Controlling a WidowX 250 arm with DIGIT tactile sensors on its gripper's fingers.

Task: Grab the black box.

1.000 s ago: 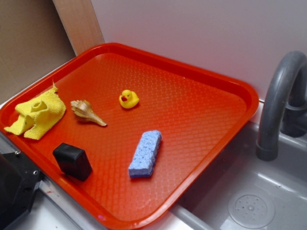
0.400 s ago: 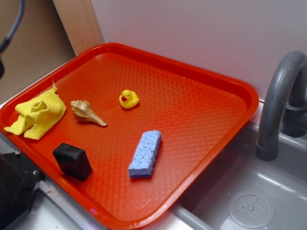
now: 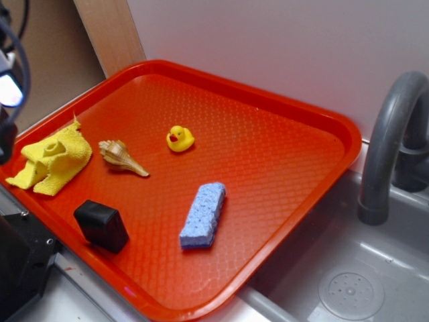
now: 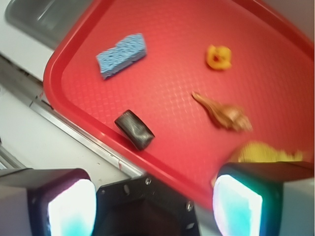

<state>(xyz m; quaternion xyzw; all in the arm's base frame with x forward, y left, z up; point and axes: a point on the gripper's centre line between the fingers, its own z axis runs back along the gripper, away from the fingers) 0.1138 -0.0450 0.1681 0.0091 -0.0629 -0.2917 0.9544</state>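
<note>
The black box [image 3: 100,226] rests near the front left edge of the red tray [image 3: 268,154], standing free with nothing touching it. In the wrist view the black box [image 4: 134,129] lies just inside the tray's rim [image 4: 88,125], well ahead of my gripper [image 4: 155,206]. The gripper is open, its two pale fingertips [image 4: 71,209] spread wide with nothing between them, and it hovers over the edge of the tray. In the exterior view only part of my arm [image 3: 8,94] shows, at the upper left edge, above the yellow cloth.
On the tray lie a yellow cloth [image 3: 52,158], a seashell [image 3: 120,157], a rubber duck [image 3: 179,138] and a blue sponge [image 3: 203,215]. A dark equipment block [image 3: 20,268] sits at the front left. A sink [image 3: 348,282] and grey faucet [image 3: 389,141] stand to the right.
My arm has come further into the exterior view at the upper left edge. The black box and the other objects have not moved.
</note>
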